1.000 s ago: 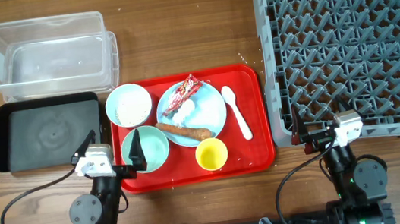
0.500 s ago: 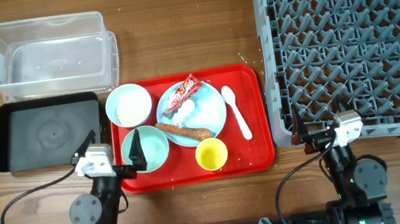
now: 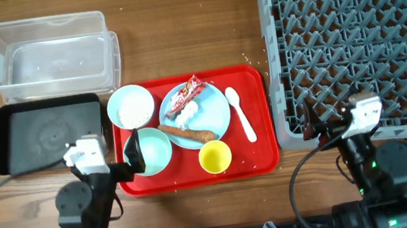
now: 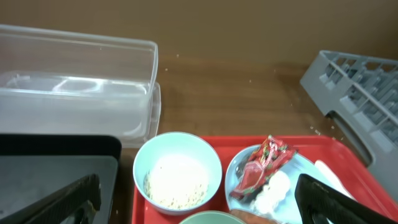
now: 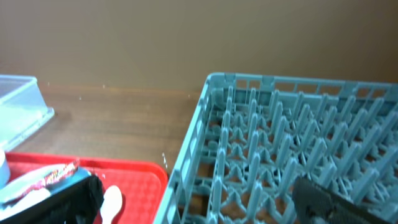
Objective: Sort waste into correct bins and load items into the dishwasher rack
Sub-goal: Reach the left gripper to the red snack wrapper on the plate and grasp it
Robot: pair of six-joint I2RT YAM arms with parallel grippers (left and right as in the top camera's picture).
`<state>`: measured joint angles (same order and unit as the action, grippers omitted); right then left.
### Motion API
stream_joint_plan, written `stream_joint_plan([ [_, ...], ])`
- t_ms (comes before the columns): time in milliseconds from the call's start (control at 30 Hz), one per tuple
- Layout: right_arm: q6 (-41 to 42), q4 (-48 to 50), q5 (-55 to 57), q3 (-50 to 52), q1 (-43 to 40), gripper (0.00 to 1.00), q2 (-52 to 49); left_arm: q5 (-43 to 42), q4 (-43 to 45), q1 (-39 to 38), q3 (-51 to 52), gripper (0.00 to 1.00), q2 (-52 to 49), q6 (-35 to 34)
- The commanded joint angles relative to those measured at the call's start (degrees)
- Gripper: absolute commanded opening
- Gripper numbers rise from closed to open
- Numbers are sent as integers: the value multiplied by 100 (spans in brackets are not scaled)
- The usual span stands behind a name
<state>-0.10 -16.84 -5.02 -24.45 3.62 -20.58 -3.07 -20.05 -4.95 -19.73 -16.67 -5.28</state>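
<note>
Both arms have risen slightly since a second ago. Left hand [image 4: 198, 193] hangs wide open and empty; the white bowl [image 4: 178, 138] of rice grains [image 4: 176, 184] sits just ahead between its fingers, and the snack wrapper [image 4: 264, 163] lies ahead-right on the blue plate [image 4: 235, 167]. Right hand [image 5: 199, 193], equally spread and empty, faces the dishwasher rack [image 5: 280, 137] ahead-right.

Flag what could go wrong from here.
1. The wrapper, sausage stick and white clump crowd the blue plate; a pinch may drag two at once.
2. The white bowl holds grains; racking it unemptied would likely spill them.
3. The open left gripper hangs close to the green bowl and could knock it.
</note>
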Motion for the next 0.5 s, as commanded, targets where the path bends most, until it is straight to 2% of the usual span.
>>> stream_joint_plan([
  [0,46,-627,13,-1091,35,100,-962,-92,-743,31,-1403,100,-1325,-162],
  [100,48,-1565,15,-1991,35,100,-1823,-361,-1934,31,-2538,100,-2369,-162],
  [167,48,-2166,0,-2553,35,100,-2428,-393,-3285,31,-3497,100,-3171,-160],
  [200,48,-2249,-76,-2618,35,100,-2535,-398,-3469,31,-3620,100,-3285,-162],
  [333,20,-2450,-385,-2647,35,100,-2684,-802,-3604,31,-3713,100,-3451,-162],
  [400,15,-2430,-376,-2647,35,100,-2680,-866,-3322,31,-3713,100,-3445,-166],
  [467,28,-2435,-378,-2647,35,100,-2680,-1178,-2649,28,-3713,100,-3499,-170],
])
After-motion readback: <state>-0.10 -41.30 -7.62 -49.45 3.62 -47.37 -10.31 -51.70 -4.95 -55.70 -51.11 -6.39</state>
